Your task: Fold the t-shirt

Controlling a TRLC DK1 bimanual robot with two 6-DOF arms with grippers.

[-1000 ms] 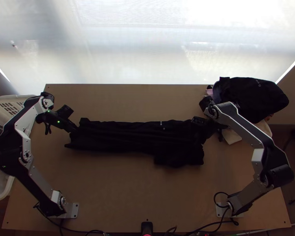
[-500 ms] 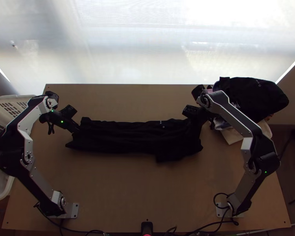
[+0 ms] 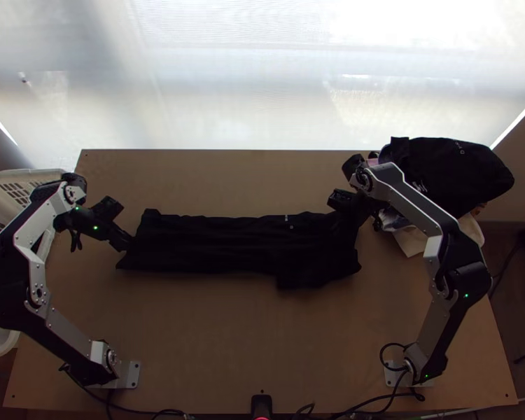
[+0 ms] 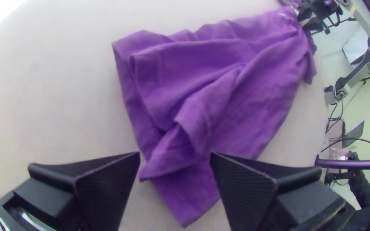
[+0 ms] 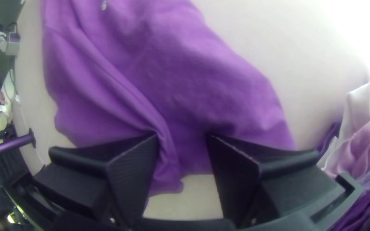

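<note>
And here, right across the middle of the table (image 3: pixel 262 336), the shirt (image 3: pixel 220 241): down in a long, narrow band from left to right, folded over lengthwise, soft creases all along it, and a wider part bulging towards the near side at the right end. Over to the left end now, and there at the cloth, the left gripper (image 3: pixel 128 243), with fingers spread wide and nothing held between them; just ahead of them, loose ridges and a rumpled flap on top of the shirt. Across to the right end, and in low over the cloth, the right gripper (image 3: pixel 342 232), also with a broad gap between its fingers, and nothing clamped; a raised fold right by one finger, though impossible to tell whether touching. Out at the far right, a dark bundle (image 3: pixel 465 171) with pale cloth (image 3: pixel 411 241) poking out on its near side. And off at the left edge, a white basket (image 3: pixel 24 176).
</note>
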